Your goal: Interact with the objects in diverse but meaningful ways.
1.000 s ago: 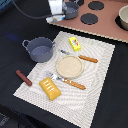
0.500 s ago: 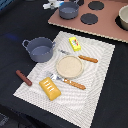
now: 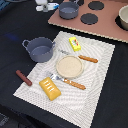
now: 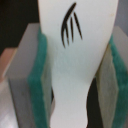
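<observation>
Gripping a white piece (image 4: 75, 65) with black painted lines near its wide end, the gripper (image 4: 75, 75) presses its green-padded fingers (image 4: 40, 85) against both of the piece's edges in the wrist view; in the exterior view the gripper (image 3: 45, 6) shows only as a blurred white-and-blue shape at the top edge, beside a second grey pot (image 3: 68, 10) on the pinkish toy stove (image 3: 107, 26). On the striped white mat (image 3: 100, 75), going from the exterior view's left: the brown sausage-like stick (image 3: 23, 77) lies just off the mat's left corner on the dark table (image 3: 15, 30), the grey-blue two-handled pot (image 3: 40, 49) stands upright at the mat's left edge, and the orange-yellow ridged bread block (image 3: 50, 88) lies near the mat's front edge. A fork with an orange handle (image 3: 67, 81) lies between the block and the beige plate (image 3: 69, 66) at the mat's middle. The yellow flat packet (image 3: 75, 44) lies near the mat's far edge, and a knife with an orange handle (image 3: 85, 58) lies just beside the plate's far rim.
</observation>
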Available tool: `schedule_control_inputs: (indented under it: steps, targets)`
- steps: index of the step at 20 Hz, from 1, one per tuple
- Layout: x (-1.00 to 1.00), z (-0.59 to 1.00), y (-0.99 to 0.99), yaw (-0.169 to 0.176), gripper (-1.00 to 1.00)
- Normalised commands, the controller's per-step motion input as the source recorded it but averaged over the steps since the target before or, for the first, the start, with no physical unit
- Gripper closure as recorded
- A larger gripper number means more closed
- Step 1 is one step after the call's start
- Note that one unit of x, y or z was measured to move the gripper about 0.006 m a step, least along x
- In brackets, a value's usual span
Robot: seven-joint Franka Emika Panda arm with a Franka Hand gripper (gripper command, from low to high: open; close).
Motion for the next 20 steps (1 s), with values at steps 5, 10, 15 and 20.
schedule_control_inputs:
  steps: [5, 10, 15, 20]
  targets:
    - [0.19, 0.13, -0.66, -0.069, 1.0]
    - [0.61, 0.31, -0.33, -0.113, 1.0]
    - [0.61, 0.08, -0.32, -0.091, 1.0]
    - [0.48, 0.0, -0.64, -0.07, 1.0]
